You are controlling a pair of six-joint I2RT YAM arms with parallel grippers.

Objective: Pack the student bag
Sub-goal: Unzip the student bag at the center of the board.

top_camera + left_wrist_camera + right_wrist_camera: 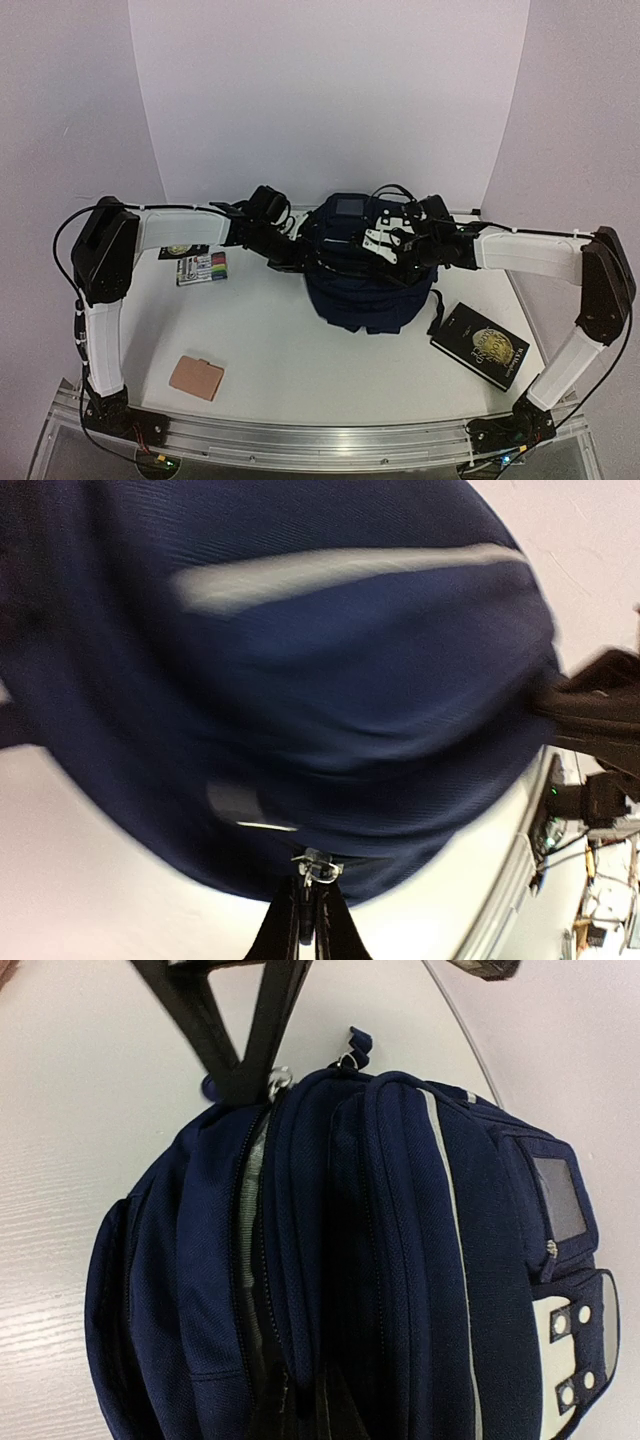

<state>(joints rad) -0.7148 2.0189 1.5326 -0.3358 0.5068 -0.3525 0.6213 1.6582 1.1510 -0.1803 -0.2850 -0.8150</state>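
The left gripper [309, 898] is clenched, its two black fingers pressed together on a metal zip pull [317, 865] at the lower edge of the student bag [360, 290]. The right gripper [243, 1086] is clenched too. Its fingertips meet in a point against the bag's fabric, just beside the open zip; whether they pinch the fabric cannot be told.

The navy bag stands at the middle of the table [300, 340], pushed a little towards 12 o'clock, with one arm reaching in from each side. In the top view the left gripper is at the bag's 9 o'clock flank and the right gripper is over its middle, reaching in from 3 o'clock. The right wrist view shows a zip partly parted, with grey lining [250, 1250] in the gap. It also shows a thin pale stripe [450, 1210] running along the front panel and a greyish patch [560, 1195] near the top.

A black book with a gold emblem [480, 345] lies flat at 4 o'clock from the bag, near it but apart. A pack of coloured markers [203, 268] lies at 9 o'clock, beyond the left gripper. Just beside the pack, partly under the left arm, is a small dark flat item with a gold mark [180, 250]. A tan folder-shaped card [197, 378] lies at 7 o'clock, well apart from the bag.
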